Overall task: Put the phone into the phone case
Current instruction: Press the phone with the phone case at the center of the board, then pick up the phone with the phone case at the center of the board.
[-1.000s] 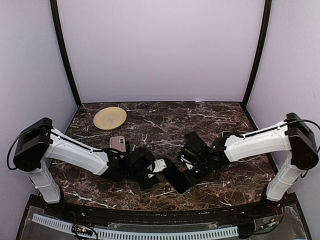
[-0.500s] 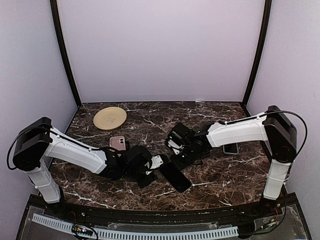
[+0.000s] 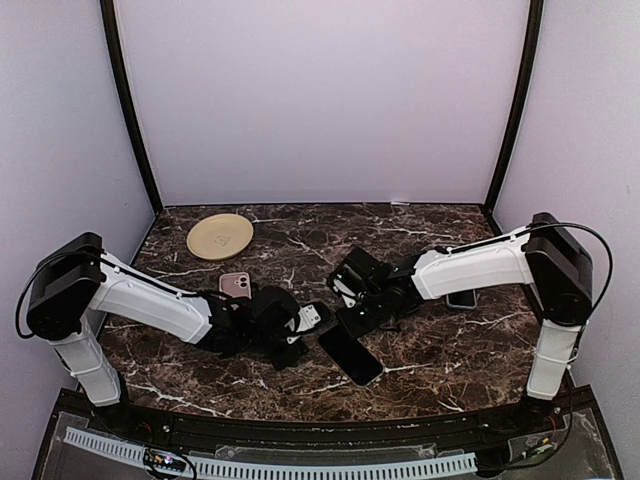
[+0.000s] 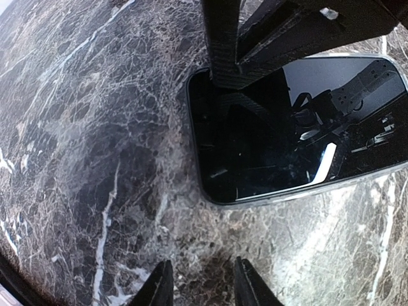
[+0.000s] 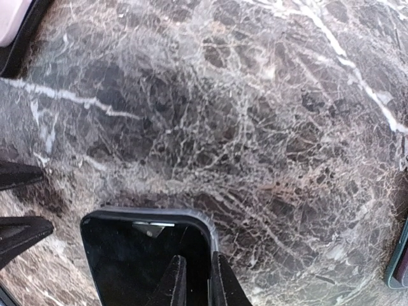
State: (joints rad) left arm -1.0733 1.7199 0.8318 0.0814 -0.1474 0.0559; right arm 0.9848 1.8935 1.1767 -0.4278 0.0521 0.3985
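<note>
Plainly, only the overhead view takes in the whole bench point(image 3: 470, 350). It shows one tan plate point(image 3: 220, 236) at the far left, a pink piece point(image 3: 235, 286) beside the left arm, and a dark teal piece point(image 3: 461, 299) half hidden under the right forearm. I cannot tell whether either piece is a phone or a case. With the black phone point(image 3: 355, 360), that makes three phone-shaped things. The phone lies flat, screen up, near the front middle, between the two hands. The left wrist camera shows the glossy screen and pale rim. The left hand point(image 4: 201, 287) is partly open just short of the phone, with bare marble between its tips. The right arm's fingers block the phone's far corner there. The right wrist view shows the right hand point(image 5: 196, 280) drawn narrow at the rim, one tip over the glass and one at the edge. I cannot tell whether it pinches.
</note>
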